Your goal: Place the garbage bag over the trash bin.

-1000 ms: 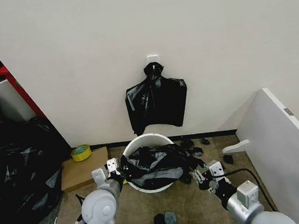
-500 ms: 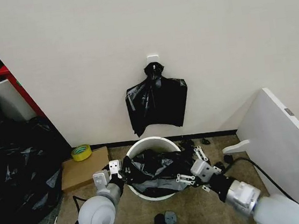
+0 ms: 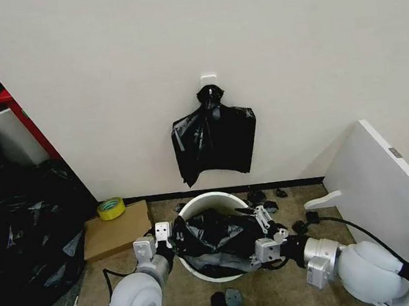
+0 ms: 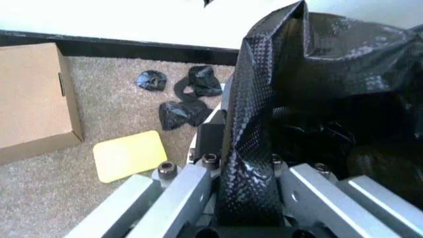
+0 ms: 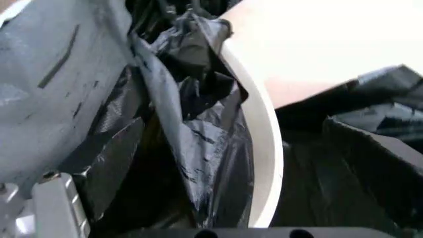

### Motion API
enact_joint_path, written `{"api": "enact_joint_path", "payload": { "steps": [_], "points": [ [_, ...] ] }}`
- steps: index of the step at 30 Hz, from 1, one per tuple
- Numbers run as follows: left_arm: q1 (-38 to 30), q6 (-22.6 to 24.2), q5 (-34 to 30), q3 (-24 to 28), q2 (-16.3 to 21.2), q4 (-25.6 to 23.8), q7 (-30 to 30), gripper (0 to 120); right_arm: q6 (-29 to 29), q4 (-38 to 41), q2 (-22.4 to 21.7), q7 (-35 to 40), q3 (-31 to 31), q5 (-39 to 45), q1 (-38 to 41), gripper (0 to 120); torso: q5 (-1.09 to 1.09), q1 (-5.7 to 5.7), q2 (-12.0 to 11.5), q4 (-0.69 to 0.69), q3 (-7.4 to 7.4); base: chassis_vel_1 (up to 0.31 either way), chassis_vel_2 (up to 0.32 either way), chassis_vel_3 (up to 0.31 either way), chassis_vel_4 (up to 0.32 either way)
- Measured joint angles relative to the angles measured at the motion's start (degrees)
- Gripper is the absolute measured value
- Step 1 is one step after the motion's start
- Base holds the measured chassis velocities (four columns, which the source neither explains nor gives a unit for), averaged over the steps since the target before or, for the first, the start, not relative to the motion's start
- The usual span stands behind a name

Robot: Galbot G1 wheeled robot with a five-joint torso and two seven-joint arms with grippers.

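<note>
Bag (image 3: 214,233) draped across the mouth of the bin (image 3: 208,199), bunched and sagging inside, far rim of the bin bare and white, near rim mostly bare too. Bin standing on the floor against the wall, just below the bundle (image 3: 215,141) hanging on a hook.

Left gripper (image 3: 158,241) at the left side of the bin, pinching a twisted strip of bag edge between pressed-together fingers (image 4: 191,191); in the left wrist view the film runs up from the jaws as a taut, crinkled band toward the bin. Right gripper (image 3: 262,239) at the right side of the bin, over the rim; it is open, and bag film lies close against it in the right wrist view, beside the white rim (image 5: 268,148).

Handling, as a judgement: very light, thin, limp film, no stiffness to hold a shape, so likely to slump back into the bin wherever unsupported. Glossy and probably slippery, prone to sliding out of a shallow pinch; easily stretched or torn if pulled hard over the rim. Best held at the open hem, on opposite sides of the bin, with a deep pinch gathering a fold rather than a single layer, then spread outward and down past the rim.

Box (image 3: 113,230) and tape roll (image 3: 110,207) left of the bin; sponge (image 4: 130,154) on the carpet between box and bin.
</note>
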Motion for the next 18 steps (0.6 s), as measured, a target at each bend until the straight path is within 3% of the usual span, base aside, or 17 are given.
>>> {"api": "enact_joint_path", "payload": {
  "steps": [2, 4, 7, 9, 10, 12, 18],
  "points": [
    [-0.02, 0.13, 0.11, 0.17, 0.0, -0.04, -0.03, 1, 0.78, -0.32, 0.28, 0.19, -0.29, -2.23, 0.16, 98, 0.0, 0.0, 0.0, 0.0, 0.0, 0.0, 0.0, 0.0, 0.0],
    [-0.01, 0.3, 0.25, 0.33, -0.05, -0.21, -0.09, 1, 2.27, -0.76, 0.95, 0.57, -0.49, -5.91, 0.37, 87, 0.0, 0.0, 0.0, 0.0, 0.0, 0.0, 0.0, 0.0, 0.0],
    [-0.01, 0.35, 0.25, 0.34, -0.07, -0.25, -0.1, 1, 2.64, -0.88, 1.1, 0.61, -0.55, -6.58, 0.44, 86, 0.0, 0.0, 0.0, 0.0, 0.0, 0.0, 0.0, 0.0, 0.0],
    [-0.12, 0.84, 0.0, 0.33, -0.25, -0.62, -0.15, 1, 4.79, -1.44, 2.04, 0.93, -1.2, -10.02, 0.88, 70, 0.0, 0.0, 0.0, 0.01, 0.0, 0.0, 0.0, 0.0, 0.0],
    [-0.21, 0.9, -0.02, 0.33, -0.24, -0.62, -0.14, 1, 5.08, -1.5, 2.26, 0.99, -1.32, -10.56, 0.93, 70, 0.0, 0.0, 0.0, 0.0, 0.0, 0.0, 0.0, 0.0, 0.0],
    [-0.66, 1.03, -0.05, 0.32, 0.09, -0.62, -0.18, 1, 6.81, -2.39, 3.81, 1.46, -2.67, -14.52, 1.97, 57, -0.01, 0.0, 0.0, 0.0, 0.0, 0.0, 0.0, 0.0, 0.0],
    [-0.74, 1.1, -0.12, 0.36, 0.16, -0.62, -0.2, 1, 9.58, -3.59, 5.97, 3.9, -3.46, -18.54, 2.28, 37, 0.0, 0.0, 0.0, 0.0, 0.0, 0.0, 0.0, 0.0, 0.0]
  ]
}}
